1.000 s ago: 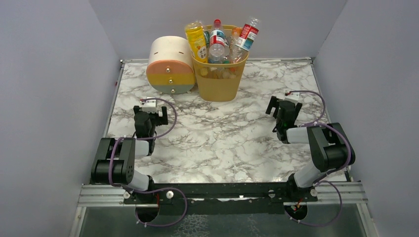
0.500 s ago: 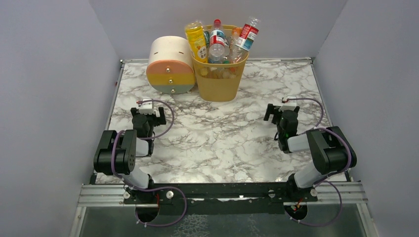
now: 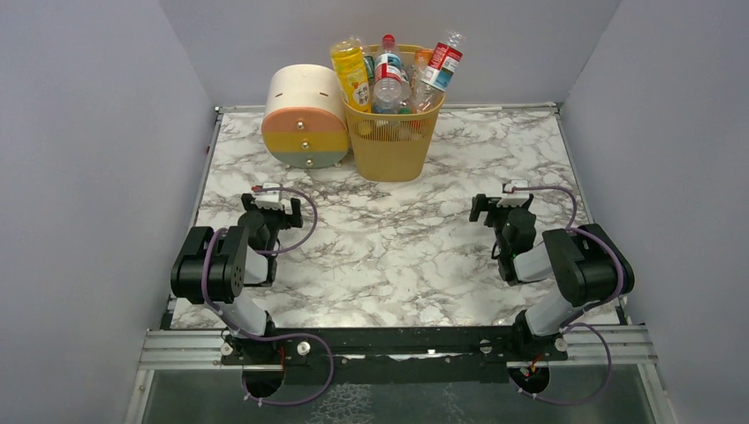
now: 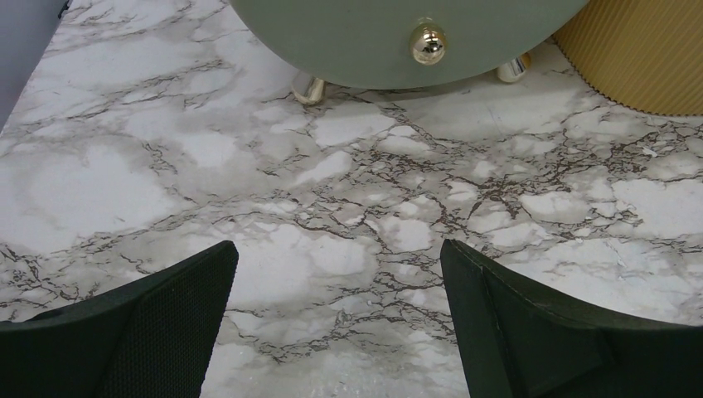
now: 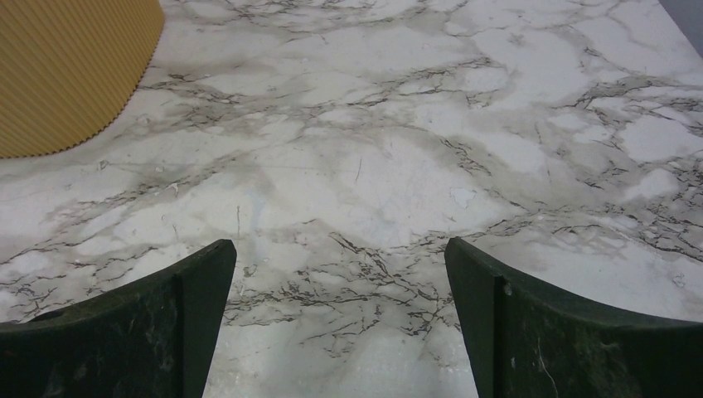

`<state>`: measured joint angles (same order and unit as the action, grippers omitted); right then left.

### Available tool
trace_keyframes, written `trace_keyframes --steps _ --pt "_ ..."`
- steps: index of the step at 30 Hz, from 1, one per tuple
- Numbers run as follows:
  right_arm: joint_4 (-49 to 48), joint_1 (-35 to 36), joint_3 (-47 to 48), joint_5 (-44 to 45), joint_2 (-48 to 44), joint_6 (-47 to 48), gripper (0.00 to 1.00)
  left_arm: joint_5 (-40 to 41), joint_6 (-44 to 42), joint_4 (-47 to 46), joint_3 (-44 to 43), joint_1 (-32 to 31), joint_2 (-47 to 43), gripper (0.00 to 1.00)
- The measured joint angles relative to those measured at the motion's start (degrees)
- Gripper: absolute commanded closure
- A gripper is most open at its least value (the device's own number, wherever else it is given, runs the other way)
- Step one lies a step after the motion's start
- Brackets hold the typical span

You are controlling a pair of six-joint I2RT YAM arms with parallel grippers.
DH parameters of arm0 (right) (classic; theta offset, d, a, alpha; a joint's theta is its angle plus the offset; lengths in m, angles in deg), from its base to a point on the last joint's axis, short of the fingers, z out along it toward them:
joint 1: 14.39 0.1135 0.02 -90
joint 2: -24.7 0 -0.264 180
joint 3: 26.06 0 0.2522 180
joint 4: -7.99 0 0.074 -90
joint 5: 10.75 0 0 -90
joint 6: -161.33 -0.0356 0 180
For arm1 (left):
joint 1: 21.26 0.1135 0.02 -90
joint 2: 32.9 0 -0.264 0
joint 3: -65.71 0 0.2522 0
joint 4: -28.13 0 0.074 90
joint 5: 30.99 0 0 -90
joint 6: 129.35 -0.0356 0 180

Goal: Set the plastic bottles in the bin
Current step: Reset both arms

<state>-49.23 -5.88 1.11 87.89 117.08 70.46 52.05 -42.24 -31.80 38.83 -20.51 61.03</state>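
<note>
One marble-patterned table (image 3: 389, 256) fills the middle of the overhead view, walled in grey on three sides. Two black arms sit folded at its lower edge, one at lower left and one at lower right.

At the top centre of the frame stands a round drawer unit (image 3: 305, 119) in cream, orange and green tiers, touching or just beside the bin (image 3: 391, 146) to its right. The yellow-orange bin is packed: the plastic bottles (image 3: 387, 75) rise above its rim, a yellow one at the left, a clear red-capped one in the middle and a red-labelled one leaning out to the right. More shapes show dimly through the slotted band just below the rim.

The left gripper (image 3: 272, 210) hangs over the marble at middle left and the right gripper (image 3: 500, 210) at middle right. Both lie well apart from the bin, which sits above and between them in the frame.

From the left wrist, the fingers (image 4: 166, 323) are spread wide with only marble between them. The drawer unit's green base and a brass knob (image 4: 428, 43) lie at the top, the bin's ribbed wall at upper right. From the right wrist, the fingers (image 5: 547, 332) are likewise spread over bare marble, with the bin's wall in the upper left corner.
</note>
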Motion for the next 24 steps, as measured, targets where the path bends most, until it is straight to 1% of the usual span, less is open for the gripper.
trace_keyframes --steps 22,24 --pt "-1.4 0.0 0.02 -0.57 0.09 0.46 0.01 0.04 -0.02 -0.02 -0.26 -0.15 0.0 0.01" --pt "-1.4 0.0 0.02 -0.57 0.09 0.46 0.01 0.39 -0.26 0.11 -0.66 -0.9 0.0 0.01"
